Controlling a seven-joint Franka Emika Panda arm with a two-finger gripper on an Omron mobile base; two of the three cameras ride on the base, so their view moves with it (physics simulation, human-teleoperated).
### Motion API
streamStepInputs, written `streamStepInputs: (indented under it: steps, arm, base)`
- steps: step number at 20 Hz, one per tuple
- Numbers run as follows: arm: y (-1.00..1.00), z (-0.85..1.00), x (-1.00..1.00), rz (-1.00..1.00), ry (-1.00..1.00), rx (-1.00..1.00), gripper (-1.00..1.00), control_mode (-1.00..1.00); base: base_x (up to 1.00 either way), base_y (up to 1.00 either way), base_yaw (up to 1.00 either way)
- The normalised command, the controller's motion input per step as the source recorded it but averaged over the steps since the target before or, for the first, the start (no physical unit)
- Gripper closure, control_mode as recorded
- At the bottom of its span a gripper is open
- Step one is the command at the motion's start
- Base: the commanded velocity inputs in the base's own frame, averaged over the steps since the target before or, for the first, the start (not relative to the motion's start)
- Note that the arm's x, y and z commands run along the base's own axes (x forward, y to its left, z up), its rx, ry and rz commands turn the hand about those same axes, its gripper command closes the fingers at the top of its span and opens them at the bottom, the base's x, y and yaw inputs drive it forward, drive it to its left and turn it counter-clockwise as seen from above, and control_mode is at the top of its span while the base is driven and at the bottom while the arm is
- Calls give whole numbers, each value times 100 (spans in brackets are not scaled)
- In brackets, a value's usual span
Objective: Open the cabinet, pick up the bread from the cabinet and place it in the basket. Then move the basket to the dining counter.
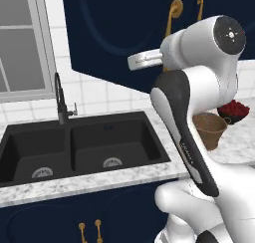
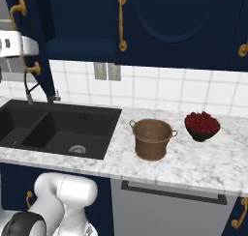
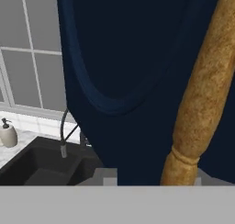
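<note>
A: Entry, gripper (image 3: pixel 153 176) position?

B: Up at the cabinet (image 1: pixel 114 28), hard against one long brass handle (image 3: pixel 206 90). In the hand view the handle runs steeply up the right side, and its flared lower foot sits between the two fingertips (image 3: pixel 106 175).

A: Jaws?

B: Spread. A strip of navy door shows between one tip and the handle's foot. The other tip is right at the handle; contact there I cannot tell. Not clamped, as far as the hand view gives it.

A: Door state?

B: Uncertain. In the right base view the handled door at far left looks angled away from the cabinet front, with a darker recess beside it. How far it stands out I cannot tell.

A: Arm (image 1: pixel 199 112)?

B: Reaches up from the lower right of the left base view, elbow high, covering the lower part of the cabinet front.

A: Basket (image 2: pixel 152 139)?

B: Upright on the marbled counter (image 2: pixel 193 167), just right of the black double sink (image 2: pixel 58 126). Apart from it, further right and nearer the tiled wall, a dark bowl (image 2: pixel 202 126) of red fruit.

A: Other items?

B: Faucet (image 1: pixel 61 100) behind the sink, window (image 1: pixel 20 43) to its left, soap bottle (image 3: pixel 8 133) on the counter below the window.
</note>
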Motion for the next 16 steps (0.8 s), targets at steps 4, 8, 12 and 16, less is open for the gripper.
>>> streamStepInputs:
  steps: [4, 8, 12, 16]
  arm:
    - [100, -25, -26, 0, -1, -14, 100, -100]
    - [100, -24, -9, 0, -4, -14, 100, -100]
    - [100, -23, -1, -1, -3, -13, 100, -100]
    - [100, -12, 0, 0, -1, -10, 100, -100]
  base:
    - [0, 0, 0]
    - [0, 0, 0]
    - [0, 0, 0]
    - [0, 0, 0]
